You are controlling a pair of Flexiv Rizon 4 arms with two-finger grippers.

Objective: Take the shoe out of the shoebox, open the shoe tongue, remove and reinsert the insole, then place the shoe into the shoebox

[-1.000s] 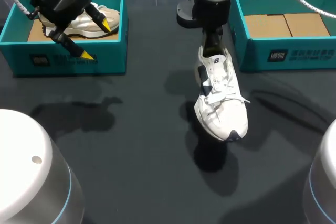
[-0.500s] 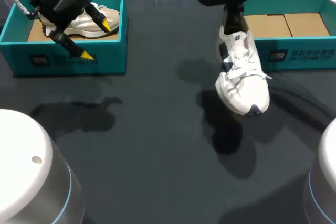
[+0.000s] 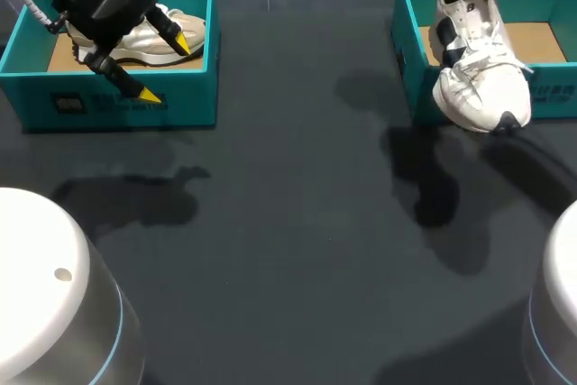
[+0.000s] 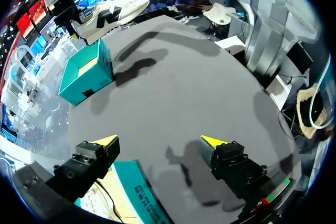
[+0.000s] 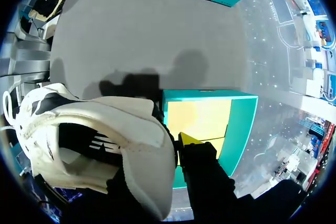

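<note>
Two teal boxes sit on the dark surface [image 3: 288, 223] in the head view. Within the last second our right arm has carried the white shoe [image 3: 478, 74] off the middle of that surface to the right shoebox [image 3: 407, 60]. There it hangs heel-up, toe drooping over the front wall, so we judge the final placing step is under way, with the toe not yet inside. Our left jaws stand apart and empty over the left shoebox [image 3: 108, 105] and its beige shoe [image 3: 153, 38], unmoved. The left wrist view shows those jaws gaping on nothing, the white shoe aloft far across the surface. In the right wrist view the right jaws are clamped on the shoe's heel collar, one yellow fingertip [image 5: 190, 141] outside it, the other hidden.
</note>
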